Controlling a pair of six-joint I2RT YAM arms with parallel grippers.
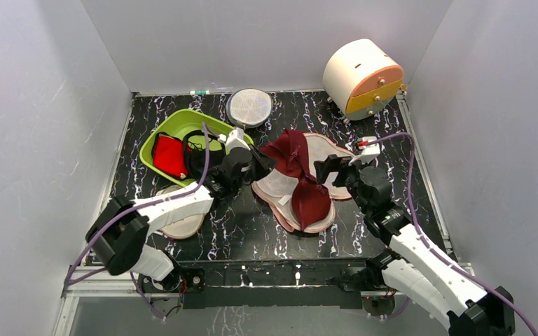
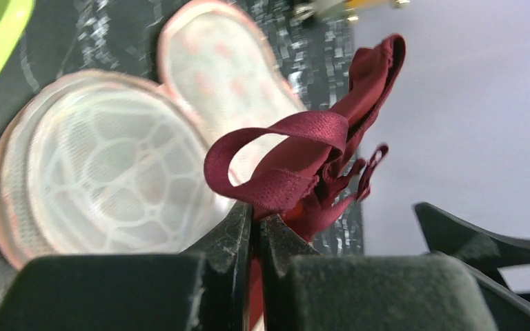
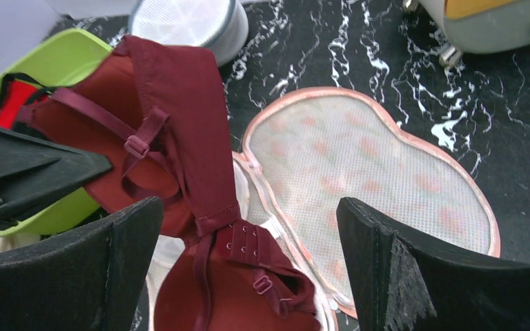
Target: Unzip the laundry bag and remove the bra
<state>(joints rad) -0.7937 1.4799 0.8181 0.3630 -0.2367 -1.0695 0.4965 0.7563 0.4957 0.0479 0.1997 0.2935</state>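
Clamping the dark maroon moulded-cup bra by a strap is the left gripper. The right gripper gapes, empty, over the open peach padded laundry bag.

Count on tabletop:
- Laundry bag: one, peanut-shaped, strawberry print.
- Bras: two in total. One maroon bra, one black bra.
- Red garment: one.
- Green tray: one.
- Round discs: two in total. One grey mesh disc, one cream disc.
- Drum-shaped drawer unit: one.
- End effectors: two. One left end effector, one right end effector.
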